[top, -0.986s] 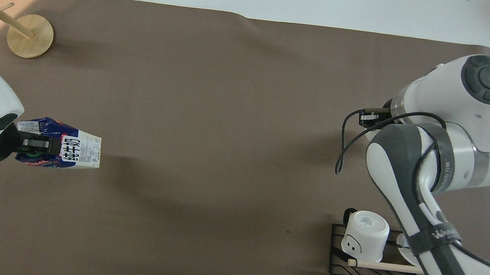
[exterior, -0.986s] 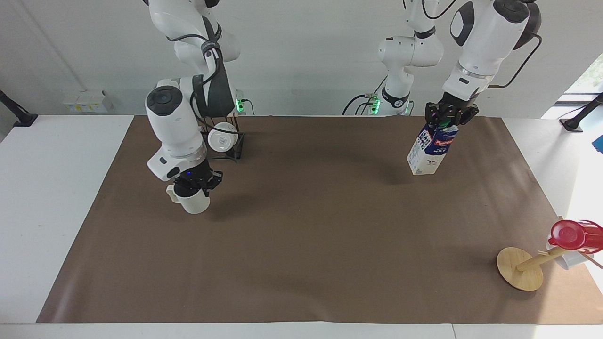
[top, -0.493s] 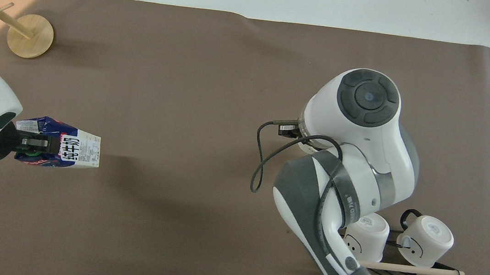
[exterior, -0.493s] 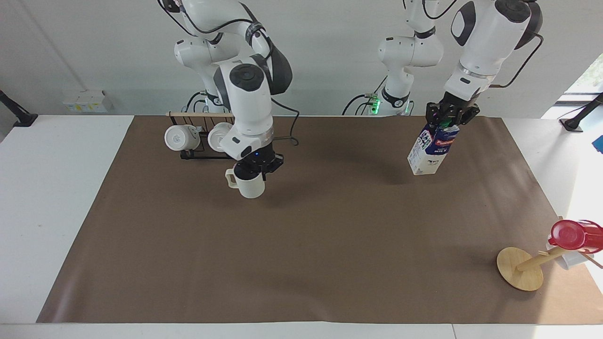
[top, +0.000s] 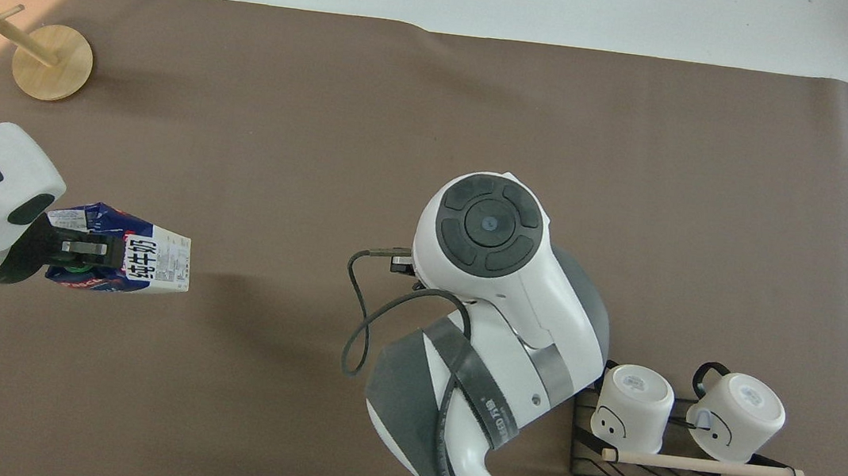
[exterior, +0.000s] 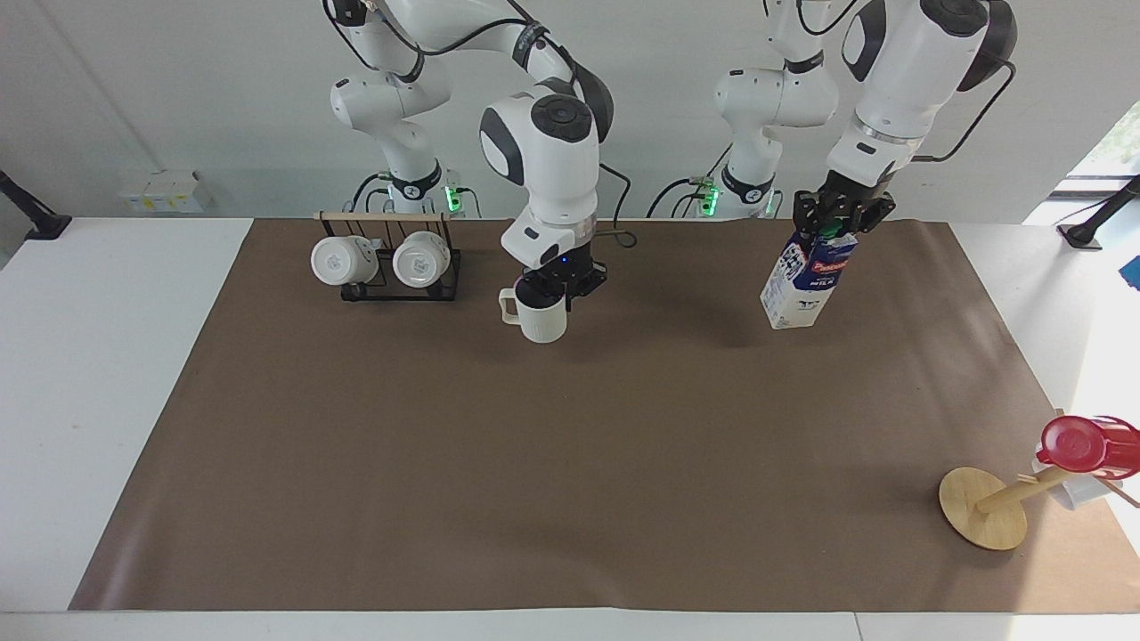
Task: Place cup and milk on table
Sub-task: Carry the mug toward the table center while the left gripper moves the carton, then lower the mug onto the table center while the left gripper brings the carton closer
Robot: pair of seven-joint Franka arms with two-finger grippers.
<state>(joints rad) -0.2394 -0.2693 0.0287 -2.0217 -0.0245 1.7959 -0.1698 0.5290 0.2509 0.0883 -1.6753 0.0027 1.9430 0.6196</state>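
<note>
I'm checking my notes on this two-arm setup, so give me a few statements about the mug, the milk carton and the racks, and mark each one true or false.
1. The right gripper holds the cream-white mug by its rim. True.
2. The milk carton lies flat on the brown sheet. False: the left gripper holds it by its top, tilted, in the air.
3. Two white mugs hang on the black wire rack. True.
4. The red cup stands upright on the sheet. False: it sits on the tipped wooden mug tree.
5. The mug's handle points toward the left arm's end of the table. False: toward the right arm's end.
</note>
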